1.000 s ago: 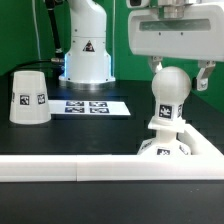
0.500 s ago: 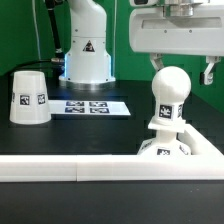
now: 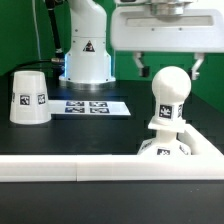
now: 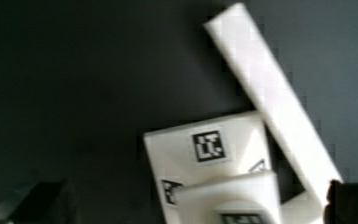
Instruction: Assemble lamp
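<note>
The round white bulb (image 3: 170, 92) stands upright by its neck on the flat square base (image 3: 165, 148) at the exterior view's right. My gripper (image 3: 168, 64) hangs open and empty just behind the bulb's top, with one finger on each side and neither touching it. The tapered shade (image 3: 28, 97) stands mouth down on the table at the exterior view's left, far from the gripper. In the wrist view the tagged base (image 4: 202, 150) and the bulb's neck lie below between my dark fingertips (image 4: 43, 200).
The marker board (image 3: 90, 106) lies flat between the shade and the lamp base. A long white rail (image 3: 70, 168) runs along the front and up beside the base; it also shows in the wrist view (image 4: 265, 90). The arm's white pedestal (image 3: 88, 50) stands behind.
My gripper has turned near the bulb, staying open. The bulb, base and shade have not moved.
</note>
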Tool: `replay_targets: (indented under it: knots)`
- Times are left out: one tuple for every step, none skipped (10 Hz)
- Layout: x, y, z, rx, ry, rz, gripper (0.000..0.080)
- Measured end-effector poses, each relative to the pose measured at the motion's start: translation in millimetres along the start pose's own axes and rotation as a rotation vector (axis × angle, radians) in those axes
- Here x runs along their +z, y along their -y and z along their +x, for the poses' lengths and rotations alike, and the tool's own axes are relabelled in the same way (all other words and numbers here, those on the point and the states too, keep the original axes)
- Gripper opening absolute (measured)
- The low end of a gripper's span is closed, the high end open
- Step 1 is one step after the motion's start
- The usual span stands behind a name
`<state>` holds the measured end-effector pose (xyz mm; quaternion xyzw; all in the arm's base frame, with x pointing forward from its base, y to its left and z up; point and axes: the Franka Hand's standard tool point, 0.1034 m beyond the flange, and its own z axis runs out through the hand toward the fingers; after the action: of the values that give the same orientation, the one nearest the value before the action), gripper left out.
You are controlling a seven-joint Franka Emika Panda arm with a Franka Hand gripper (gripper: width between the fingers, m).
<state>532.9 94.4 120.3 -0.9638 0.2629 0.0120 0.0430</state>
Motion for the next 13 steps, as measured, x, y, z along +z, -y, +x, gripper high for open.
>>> replay_targets:
  knots:
    - [1.8,-15.6,1.9,-0.050,0.010,-0.008,0.0699]
    - [2.0,-14.5,2.4,-0.044,0.009,-0.007,0.0699]
    - [2.3,-15.1,2.6,-0.052,0.010,-0.008,0.0699]
    - [2.5,-15.4,2.7,-0.051,0.010,-0.008,0.0699]
    - [2.2,-19.2,5.6,-0.057,0.009,-0.009,0.0699]
    - [1.5,-25.9,10.8,-0.054,0.006,-0.011,0.0699]
    - [1.5,-31.6,13.3,-0.073,0.006,-0.013,0.0699]
    - [2.1,-50.5,14.4,-0.177,0.012,-0.020,0.0699]
    - [0.7,-76.3,15.1,-0.203,0.008,-0.024,0.0699]
    - [-1.3,-97.6,13.9,-0.220,0.009,-0.027,0.0699]
    - [-3.2,-119.8,17.5,-0.248,0.008,-0.024,0.0699]
    - [-6.1,-143.4,23.0,-0.268,0.006,-0.026,0.0699]
    - [-9.0,-160.2,28.1,-0.285,0.003,-0.027,0.0699]
